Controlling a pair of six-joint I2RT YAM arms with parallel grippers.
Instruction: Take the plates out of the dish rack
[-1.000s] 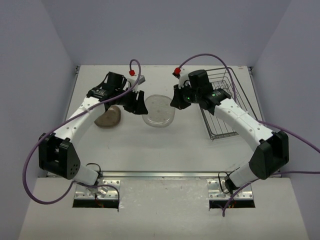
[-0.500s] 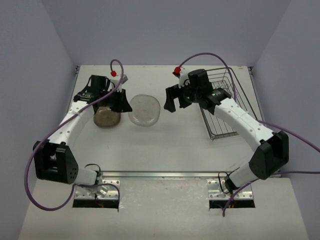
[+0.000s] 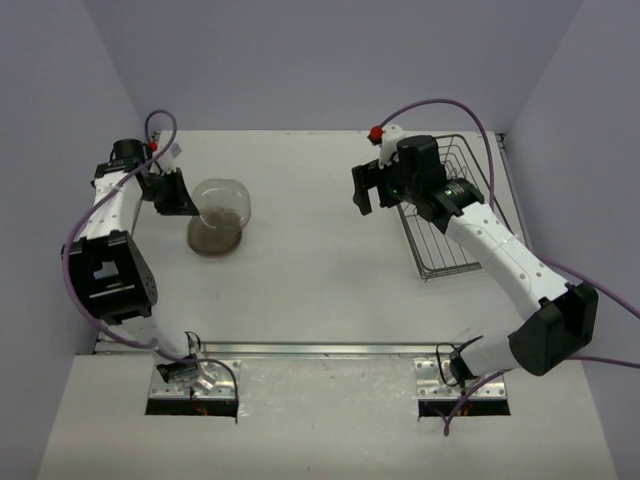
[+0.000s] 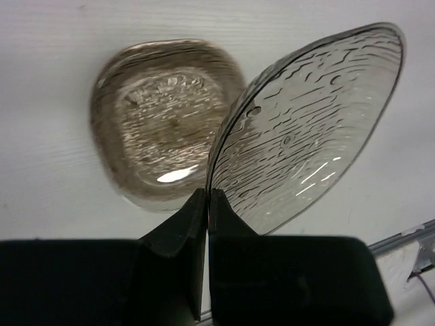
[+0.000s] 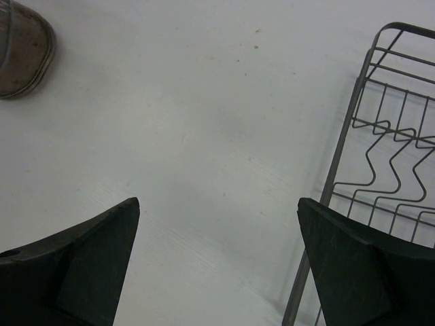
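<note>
Left fingers point(image 4: 173, 234) clamp clear plate point(image 4: 306, 129) by its rim, tilted above brown plate point(image 4: 163, 122) on table point(image 4: 41, 68); level it before release. Right fingers point(image 5: 81, 258) gape empty beside dish rack point(image 5: 346, 129).

The fingers point(image 4: 194, 224) pinch the lower rim of a clear plate point(image 4: 306, 129), tilted up towards one o'clock. A smoky brown plate point(image 4: 160, 119) lies flat on the desk point(image 4: 47, 81) at eleven o'clock.
</note>
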